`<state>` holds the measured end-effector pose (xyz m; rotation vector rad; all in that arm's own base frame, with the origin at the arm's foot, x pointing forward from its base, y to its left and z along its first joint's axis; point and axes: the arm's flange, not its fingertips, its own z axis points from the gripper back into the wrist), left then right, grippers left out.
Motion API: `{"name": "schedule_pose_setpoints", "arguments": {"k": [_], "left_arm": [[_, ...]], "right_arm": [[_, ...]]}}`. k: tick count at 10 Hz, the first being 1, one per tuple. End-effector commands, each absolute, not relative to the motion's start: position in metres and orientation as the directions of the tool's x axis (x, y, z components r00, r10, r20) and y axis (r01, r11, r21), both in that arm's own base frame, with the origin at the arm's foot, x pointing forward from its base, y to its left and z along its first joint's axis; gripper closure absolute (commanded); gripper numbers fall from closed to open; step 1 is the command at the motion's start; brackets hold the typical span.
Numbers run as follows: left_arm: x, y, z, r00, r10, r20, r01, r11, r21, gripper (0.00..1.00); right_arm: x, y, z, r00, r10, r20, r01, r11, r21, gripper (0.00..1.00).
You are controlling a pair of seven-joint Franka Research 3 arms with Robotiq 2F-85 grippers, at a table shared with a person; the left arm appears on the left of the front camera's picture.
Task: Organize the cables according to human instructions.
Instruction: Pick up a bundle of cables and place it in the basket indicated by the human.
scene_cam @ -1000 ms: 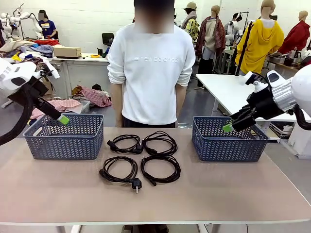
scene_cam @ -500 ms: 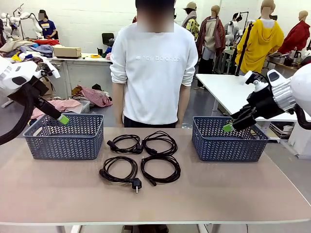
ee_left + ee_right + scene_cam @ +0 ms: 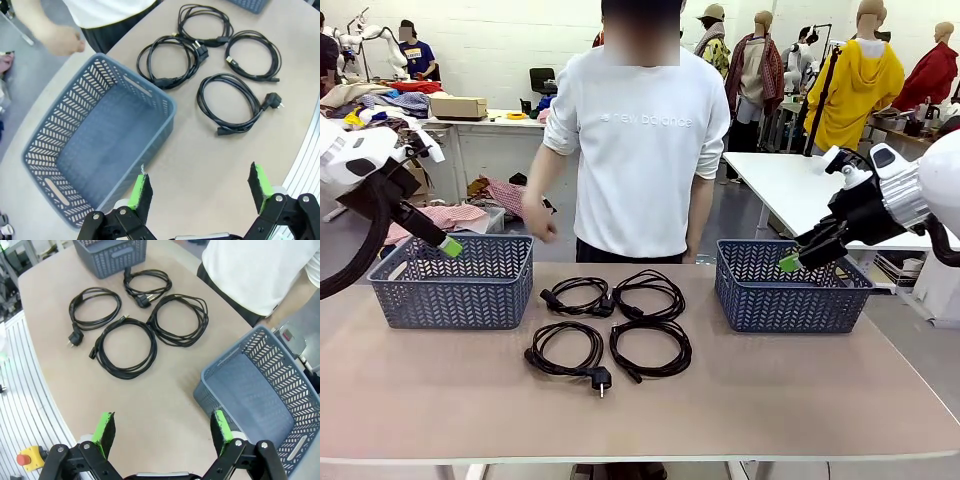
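Front view: left gripper above left basket, right gripper above right basket; both wide open, empty.

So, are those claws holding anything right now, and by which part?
Nothing is held. The left gripper and the right gripper are both open and empty, and the four cables lie loose on the table.

Left hand and right hand hover raised, both wide open.

wall: white | floor: grey | white table: right | cluttered desk: left
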<state>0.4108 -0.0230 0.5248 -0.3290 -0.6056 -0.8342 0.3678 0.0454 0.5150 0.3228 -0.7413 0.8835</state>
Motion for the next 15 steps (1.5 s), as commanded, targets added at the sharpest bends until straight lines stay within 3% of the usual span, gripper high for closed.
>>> {"name": "schedule_pose_setpoints", "arguments": {"k": [1, 14, 15], "left_arm": [[0.411, -0.021, 0.523, 0.503, -0.587, 0.634, 0.782, 0.622, -0.044, 0.00], [0.411, -0.023, 0.525, 0.519, -0.590, 0.619, 0.771, 0.636, -0.040, 0.00], [0.415, -0.036, 0.526, 0.479, -0.640, 0.601, 0.802, 0.597, -0.004, 0.00]], "right_arm": [[0.369, 0.045, 0.514, 0.398, 0.580, 0.711, -0.801, 0.597, -0.038, 0.00], [0.369, 0.045, 0.514, 0.398, 0.580, 0.711, -0.801, 0.597, -0.038, 0.00], [0.369, 0.045, 0.514, 0.398, 0.580, 0.711, -0.801, 0.597, -0.038, 0.00]]}}
